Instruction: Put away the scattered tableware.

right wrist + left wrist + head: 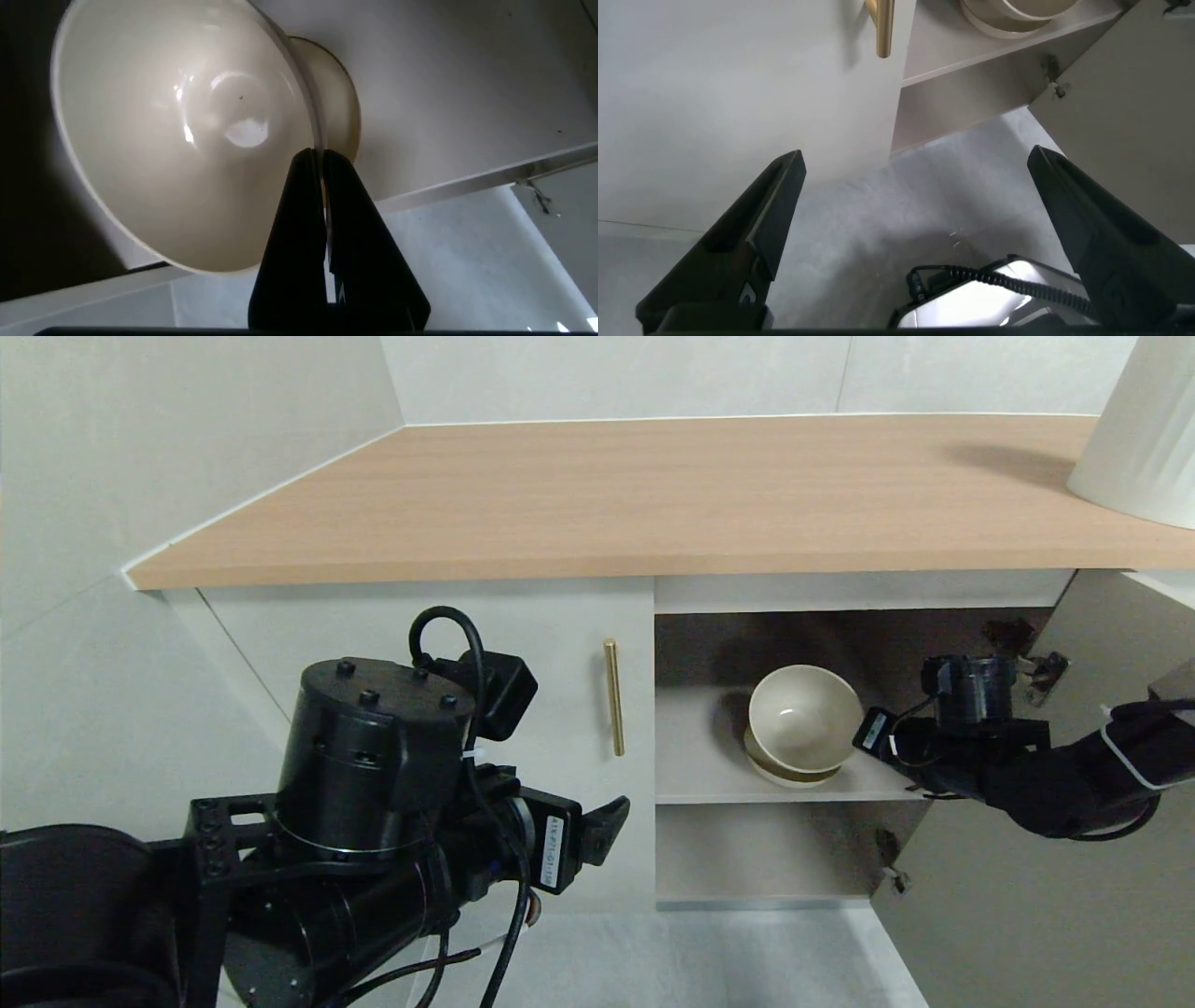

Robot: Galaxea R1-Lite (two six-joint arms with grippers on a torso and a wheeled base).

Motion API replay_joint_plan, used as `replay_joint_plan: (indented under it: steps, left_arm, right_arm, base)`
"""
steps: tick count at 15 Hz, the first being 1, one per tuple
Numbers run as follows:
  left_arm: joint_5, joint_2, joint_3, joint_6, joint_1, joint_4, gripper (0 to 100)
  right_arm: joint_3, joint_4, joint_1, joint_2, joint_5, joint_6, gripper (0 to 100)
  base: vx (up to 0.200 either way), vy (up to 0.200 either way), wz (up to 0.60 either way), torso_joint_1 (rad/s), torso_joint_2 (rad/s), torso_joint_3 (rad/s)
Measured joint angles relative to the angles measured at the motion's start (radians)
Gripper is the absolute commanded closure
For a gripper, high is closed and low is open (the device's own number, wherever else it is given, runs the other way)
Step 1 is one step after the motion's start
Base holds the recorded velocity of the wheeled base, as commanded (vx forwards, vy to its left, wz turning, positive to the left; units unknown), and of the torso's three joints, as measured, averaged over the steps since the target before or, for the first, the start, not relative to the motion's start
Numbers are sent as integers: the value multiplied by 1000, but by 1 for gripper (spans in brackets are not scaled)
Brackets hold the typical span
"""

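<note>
While pinched at its rim by right claw [323, 166], bowl [803, 714] tilted on lower dish [782, 773] near front edge of shelf [700, 775], left claw [915, 159] spread, before closed door [420, 616].

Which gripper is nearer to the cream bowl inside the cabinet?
Right. The right gripper is shut on the rim of the cream bowl, on the cabinet shelf. The left gripper hangs open before the closed door, apart from the bowl.

Left arm [373, 775] is all black, chunky drum shape, screws [370, 695] on top, looped cable [446, 621], white label [557, 840] right behind the pincer [915, 233].
</note>
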Motion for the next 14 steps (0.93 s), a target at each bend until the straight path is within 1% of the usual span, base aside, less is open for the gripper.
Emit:
replay_joint_plan:
  steps: [4,14]
  left_arm:
    - [1,-1,0,-1,0,0,0]
    - [0,-6,-1,0,0,0,0]
  right_arm:
    - [-26,-13,1,32,-9,31,100]
    - [-41,-13,6,70,-10,31,100]
  base:
    - [0,0,0,0,0,0]
    - [0,0,0,0,0,0]
